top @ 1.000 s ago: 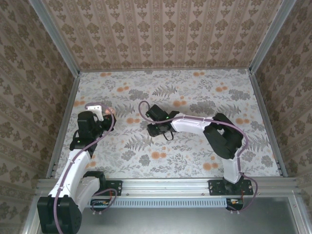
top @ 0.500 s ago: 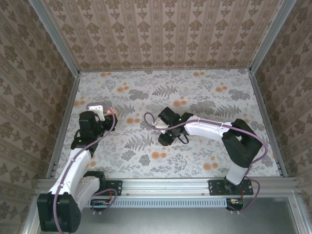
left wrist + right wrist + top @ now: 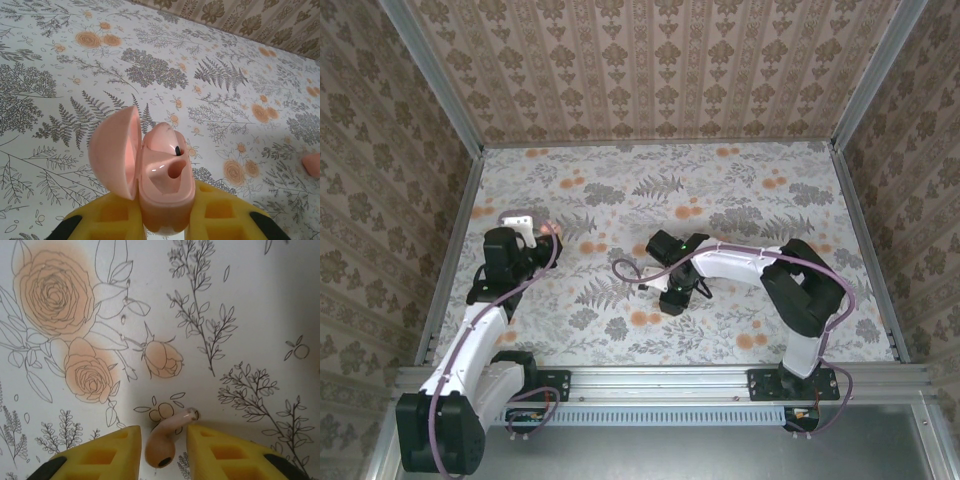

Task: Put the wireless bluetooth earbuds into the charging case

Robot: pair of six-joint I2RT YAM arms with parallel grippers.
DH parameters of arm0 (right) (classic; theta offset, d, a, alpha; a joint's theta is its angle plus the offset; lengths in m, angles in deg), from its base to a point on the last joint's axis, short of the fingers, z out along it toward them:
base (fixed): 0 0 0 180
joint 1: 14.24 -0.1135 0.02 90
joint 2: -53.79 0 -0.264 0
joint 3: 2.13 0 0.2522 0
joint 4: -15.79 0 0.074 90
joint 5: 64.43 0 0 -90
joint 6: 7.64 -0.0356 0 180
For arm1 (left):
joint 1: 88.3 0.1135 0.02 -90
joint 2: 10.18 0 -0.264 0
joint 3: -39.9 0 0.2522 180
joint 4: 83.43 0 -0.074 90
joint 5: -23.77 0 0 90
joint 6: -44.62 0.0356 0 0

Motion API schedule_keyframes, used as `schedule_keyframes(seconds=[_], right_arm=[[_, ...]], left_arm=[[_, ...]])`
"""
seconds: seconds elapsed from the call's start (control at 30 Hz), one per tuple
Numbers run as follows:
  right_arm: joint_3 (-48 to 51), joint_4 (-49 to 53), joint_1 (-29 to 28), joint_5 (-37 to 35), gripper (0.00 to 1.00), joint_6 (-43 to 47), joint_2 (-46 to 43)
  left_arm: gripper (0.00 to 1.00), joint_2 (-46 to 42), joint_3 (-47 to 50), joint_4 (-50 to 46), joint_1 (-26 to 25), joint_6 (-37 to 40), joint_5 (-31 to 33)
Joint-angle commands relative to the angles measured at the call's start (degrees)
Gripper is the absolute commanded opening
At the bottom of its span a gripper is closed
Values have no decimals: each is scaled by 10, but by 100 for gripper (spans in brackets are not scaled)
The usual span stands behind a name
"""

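Note:
My left gripper (image 3: 165, 222) is shut on the salmon-pink charging case (image 3: 167, 192), held off the table with its lid (image 3: 114, 150) swung open to the left. One earbud (image 3: 162, 139) sits in the far socket; the near socket (image 3: 175, 169) is empty. In the top view that gripper (image 3: 535, 234) is at the left of the table. The other earbud (image 3: 161, 447) lies on the tablecloth between the yellow fingers (image 3: 115, 450) of my right gripper (image 3: 164, 430). The jaws stand slightly apart around it. Its stem tip touches the right finger. This gripper (image 3: 672, 298) points down at mid-table.
The floral tablecloth (image 3: 740, 200) is bounded by patterned walls and metal rails (image 3: 450, 260). A solid pink lump (image 3: 313, 165) is cut off at the right edge of the left wrist view; I cannot tell what it is. Printed orange roses (image 3: 52, 295) lie beyond the right fingers.
My right gripper has moved right and toward the near edge, and turned to point down. The left arm and the case have stayed put.

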Motion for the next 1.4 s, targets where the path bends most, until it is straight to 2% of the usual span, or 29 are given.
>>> schedule_keyframes(seconds=[0.0,0.2,0.3,0.37,0.43,0.57,0.8,1.37], right_arm=[[-8,11,3,18,33,4,-21],[-32,33,9,38,39,-73,-74],[-65,70,22,15,42,-183,-75],[-109,134,31,-8,42,-288,-60],[-130,165,31,5,42,-373,-53],[-99,137,28,27,43,-489,-68],[-85,118,25,11,43,-521,-18],[-102,79,24,56,36,-494,81]], left_arm=[[11,3,6,17,-4,-7,3],[11,12,8,26,-11,-11,5],[11,16,7,28,-13,-11,5],[11,16,7,27,-14,-11,6],[11,15,7,26,-15,-12,6],[11,15,12,26,-19,-14,6],[11,16,17,30,-22,-14,8],[11,-2,23,26,-24,-8,36]])
